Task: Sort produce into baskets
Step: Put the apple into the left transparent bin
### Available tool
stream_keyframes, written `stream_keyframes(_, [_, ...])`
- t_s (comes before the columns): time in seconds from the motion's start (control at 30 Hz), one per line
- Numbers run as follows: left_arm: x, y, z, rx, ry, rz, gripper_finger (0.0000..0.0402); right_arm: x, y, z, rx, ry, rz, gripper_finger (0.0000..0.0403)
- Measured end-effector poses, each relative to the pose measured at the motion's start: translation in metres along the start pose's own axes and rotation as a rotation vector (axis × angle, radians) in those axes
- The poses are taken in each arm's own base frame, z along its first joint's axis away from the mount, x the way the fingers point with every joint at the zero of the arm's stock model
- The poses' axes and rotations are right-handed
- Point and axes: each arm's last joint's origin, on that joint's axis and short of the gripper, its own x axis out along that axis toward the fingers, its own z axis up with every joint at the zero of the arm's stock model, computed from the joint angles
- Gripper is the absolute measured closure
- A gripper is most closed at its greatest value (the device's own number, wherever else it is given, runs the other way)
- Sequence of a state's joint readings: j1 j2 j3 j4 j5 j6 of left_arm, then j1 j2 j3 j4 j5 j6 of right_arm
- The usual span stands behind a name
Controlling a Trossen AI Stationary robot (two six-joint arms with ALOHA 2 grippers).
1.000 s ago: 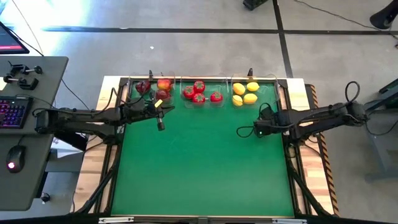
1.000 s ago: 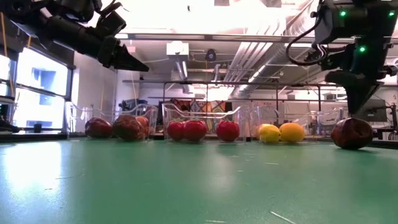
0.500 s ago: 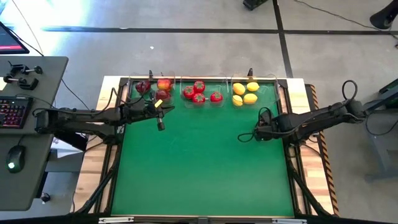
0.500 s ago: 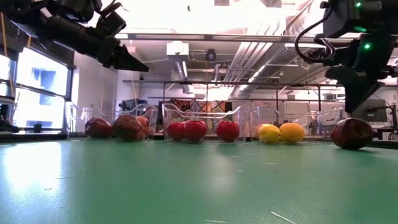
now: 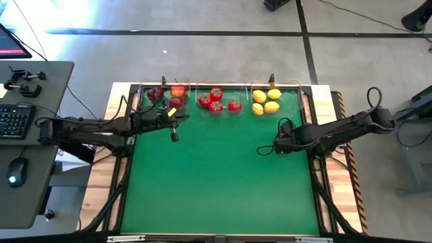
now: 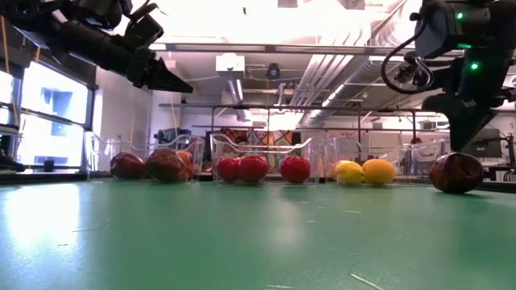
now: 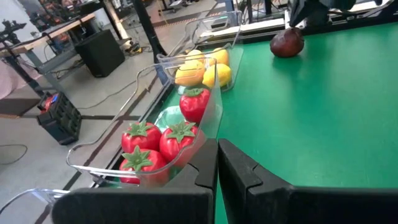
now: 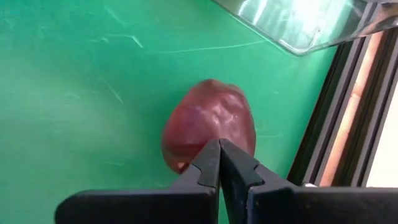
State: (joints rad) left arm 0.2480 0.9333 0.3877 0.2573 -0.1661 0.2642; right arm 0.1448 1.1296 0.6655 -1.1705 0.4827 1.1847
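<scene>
A dark red apple lies on the green mat near its right edge, also in the right wrist view and the left wrist view. My right gripper is shut and points steeply down just over the apple's top; in the high view the arm hides the apple. My left gripper hangs shut in the air, clear of the left basket, which holds apples. The middle basket holds red green-topped fruits. The right basket holds lemons. My right gripper's shut fingertips stand over the apple's top from above. Whether they touch it I cannot tell. The apple rests on the mat.
The three clear baskets stand in a row along the mat's far edge. The mat's dark right frame runs close beside the apple. Open green mat fills the middle and near side. A desk with a keyboard stands left of the table.
My right arm has swung a little toward the table's near edge above the apple, its fingers staying shut. The apple has not moved.
</scene>
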Motion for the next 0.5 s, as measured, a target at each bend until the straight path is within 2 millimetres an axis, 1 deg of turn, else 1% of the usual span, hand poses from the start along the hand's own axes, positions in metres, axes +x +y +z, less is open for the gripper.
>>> stream_keyframes(0.23, [0.0000, 0.0000, 0.0000, 0.000, 0.000, 0.000, 0.0401, 0.0055, 0.0054, 0.0005, -0.017, 0.023, -0.032, 0.0403])
stream_keyframes(0.5, [0.0000, 0.0000, 0.0000, 0.001, 0.000, 0.000, 0.0402, 0.0018, 0.0093, -0.0059, -0.021, 0.020, -0.002, 0.0403])
